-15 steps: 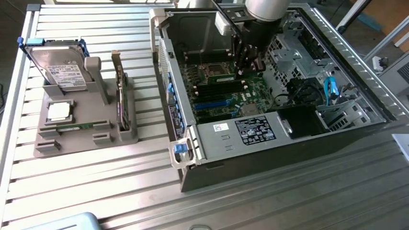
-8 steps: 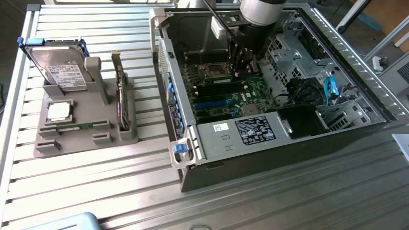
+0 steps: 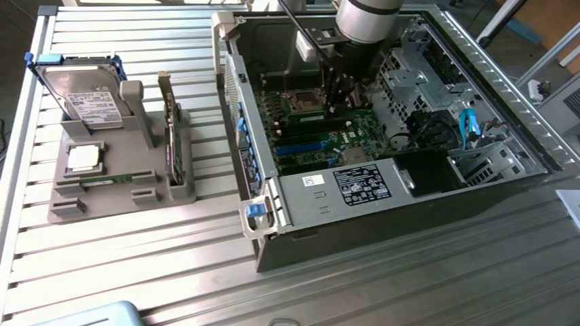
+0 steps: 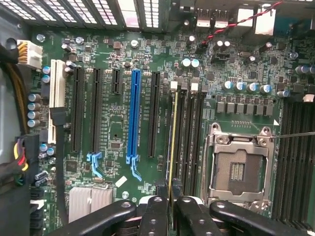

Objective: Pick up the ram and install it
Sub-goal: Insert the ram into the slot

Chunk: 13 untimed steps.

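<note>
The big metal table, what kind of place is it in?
Probably a robot workshop or lab: an opened computer case lies on a slatted metal table, with a robot arm reaching inside.

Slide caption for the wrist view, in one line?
Gripper shut on the ram, held edge-on along the black memory slots beside the empty processor socket.
</note>
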Motion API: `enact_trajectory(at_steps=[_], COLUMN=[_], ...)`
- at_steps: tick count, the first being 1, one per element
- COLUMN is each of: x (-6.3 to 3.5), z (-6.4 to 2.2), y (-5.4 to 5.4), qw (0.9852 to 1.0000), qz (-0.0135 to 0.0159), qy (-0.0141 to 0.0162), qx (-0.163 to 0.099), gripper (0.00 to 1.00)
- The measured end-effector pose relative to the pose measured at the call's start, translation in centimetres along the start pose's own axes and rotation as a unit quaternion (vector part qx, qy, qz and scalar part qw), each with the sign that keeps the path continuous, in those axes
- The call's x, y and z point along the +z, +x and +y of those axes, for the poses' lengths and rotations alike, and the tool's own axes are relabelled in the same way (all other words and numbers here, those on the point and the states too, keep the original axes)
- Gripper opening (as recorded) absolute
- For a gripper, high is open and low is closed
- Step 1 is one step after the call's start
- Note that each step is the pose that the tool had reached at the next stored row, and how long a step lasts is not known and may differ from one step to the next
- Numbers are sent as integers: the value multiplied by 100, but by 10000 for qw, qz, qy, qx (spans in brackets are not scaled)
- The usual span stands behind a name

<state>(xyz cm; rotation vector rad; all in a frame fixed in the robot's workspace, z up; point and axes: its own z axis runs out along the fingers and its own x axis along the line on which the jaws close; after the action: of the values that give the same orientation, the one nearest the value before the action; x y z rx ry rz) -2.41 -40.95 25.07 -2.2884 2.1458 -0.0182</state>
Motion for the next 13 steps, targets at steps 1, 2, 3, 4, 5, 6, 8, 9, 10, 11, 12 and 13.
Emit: enact_trajectory(at_steps=[1,2,3,4,5,6,8,9,10,11,12,13], x=[45,75,95,111,129,142,167,180,184,189,190,190], z=[7,17,29,48,62,63,63,64,64,64,64,64], y=[-12,-17,-21,-26,-30,-33,-36,-36,-36,-36,-36,-36], qw=[10000,10000,10000,10000,10000,10000,10000,10000,10000,10000,10000,10000], qz=[-1,0,0,0,0,0,0,0,1,1,1,1], qy=[0,0,0,0,0,0,0,0,-1,0,0,0], qx=[-1,0,-1,-1,-1,-1,-2,5,30,71,89,92], gripper=[14,14,14,14,14,14,14,14,14,14,14,14])
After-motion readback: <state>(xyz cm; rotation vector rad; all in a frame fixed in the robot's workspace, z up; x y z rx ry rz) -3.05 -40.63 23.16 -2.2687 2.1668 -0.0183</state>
